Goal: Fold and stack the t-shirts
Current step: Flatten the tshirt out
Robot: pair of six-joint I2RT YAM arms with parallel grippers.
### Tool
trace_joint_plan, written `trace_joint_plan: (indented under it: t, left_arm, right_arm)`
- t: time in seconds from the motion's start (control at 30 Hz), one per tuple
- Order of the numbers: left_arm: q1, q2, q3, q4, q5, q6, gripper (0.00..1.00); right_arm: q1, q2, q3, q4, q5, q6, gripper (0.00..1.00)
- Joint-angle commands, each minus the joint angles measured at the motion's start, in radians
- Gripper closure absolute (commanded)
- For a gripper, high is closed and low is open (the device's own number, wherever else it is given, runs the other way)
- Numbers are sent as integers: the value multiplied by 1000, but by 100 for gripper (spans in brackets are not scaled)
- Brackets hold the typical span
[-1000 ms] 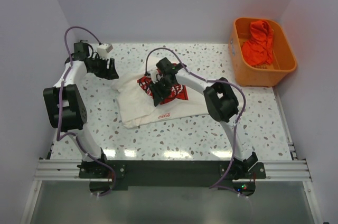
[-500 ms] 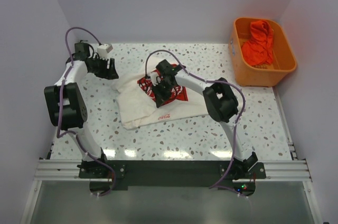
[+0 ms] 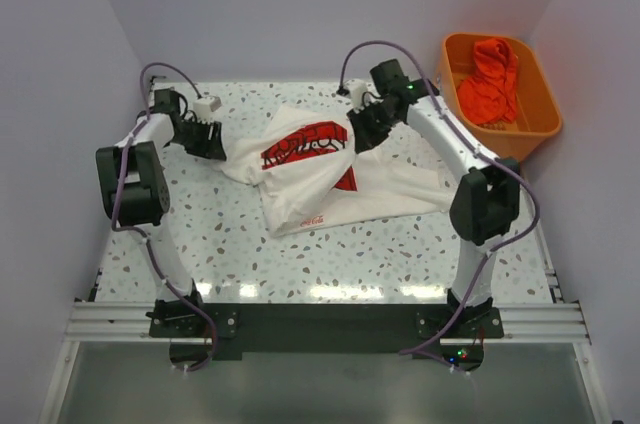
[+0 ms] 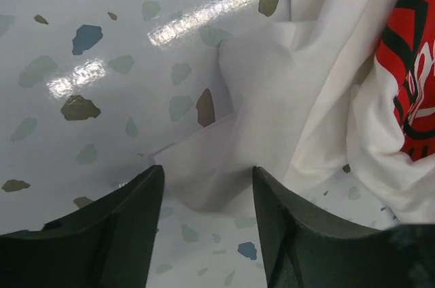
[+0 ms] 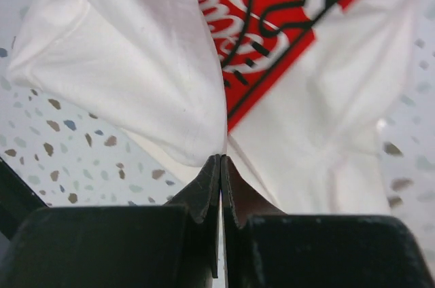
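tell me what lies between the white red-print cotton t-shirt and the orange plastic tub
Between the white red-print cotton t-shirt and the orange plastic tub, only speckled tabletop, crossed overhead by the right arm; the top external view shows it.

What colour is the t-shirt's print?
Red print on the white t-shirt, with white script and black lines; right wrist view best.

T-shirt [image 3: 390, 189]: soft matt white cloth, red print. Table [image 3: 330, 264] beneath it — glossy, speckled, smooth. Tub [image 3: 495, 147] right of it — smooth orange plastic.
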Motion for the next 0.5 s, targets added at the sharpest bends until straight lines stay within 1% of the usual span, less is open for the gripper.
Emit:
trace_joint_plan:
  t: [0.0,0.03,0.1,0.13,0.17,0.33,0.37,0.4,0.47]
  left_arm:
    - [-13,42,29,-28,67,3,46]
    - [-13,54,36,-33,78,-3,64]
    - [-12,77,79,-71,93,-18,83]
    - [-7,77,96,-88,95,-17,95]
    - [-4,70,110,-103,90,-11,100]
    - [57,-129,121,-157,-26,6,100]
    - [60,-165,119,-169,-48,38,100]
    - [62,-232,106,-177,-90,54,100]
    - [62,-284,89,-186,-121,92,100]
  right_arm:
    - [-66,-105,-35,-109,87,-107,100]
    - [-92,-124,-58,-108,114,-119,100]
    - [-119,-162,-78,-101,136,-142,100]
    - [-144,-171,-81,-112,148,-153,100]
    - [-155,-185,-79,-117,166,-174,100]
    - [-250,-248,-72,-97,222,-226,100]
    - [-260,-256,-63,-97,228,-245,100]
    - [-274,-269,-47,-92,235,-252,100]
    - [-282,-277,-36,-89,242,-288,100]
